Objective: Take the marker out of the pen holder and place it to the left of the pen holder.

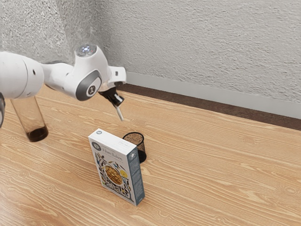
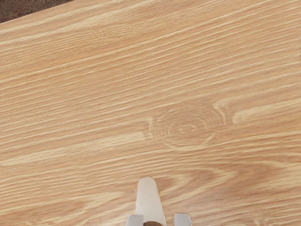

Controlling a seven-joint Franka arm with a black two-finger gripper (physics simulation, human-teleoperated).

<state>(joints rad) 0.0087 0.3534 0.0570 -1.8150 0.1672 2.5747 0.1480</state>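
White arm (image 1: 59, 76) aloft; black claw (image 1: 118, 102) aslant, downward, mid-grip

A pale marker (image 2: 149, 200) juts in at bottom centre over the wood-grained desk (image 2: 84, 94); dark floor (image 2: 21, 10) shows upper left.

The counter (image 1: 225, 174) has a light, honey-brown wood top with pale wavy grain and, in the wrist view, a swirling knot. Beyond its edge runs a strip of dark brown floor (image 1: 207, 109), then a smooth grey baseboard (image 1: 211, 94). Above rises a rough, pale grey wall (image 1: 211, 42), meeting another in a shadowed corner.
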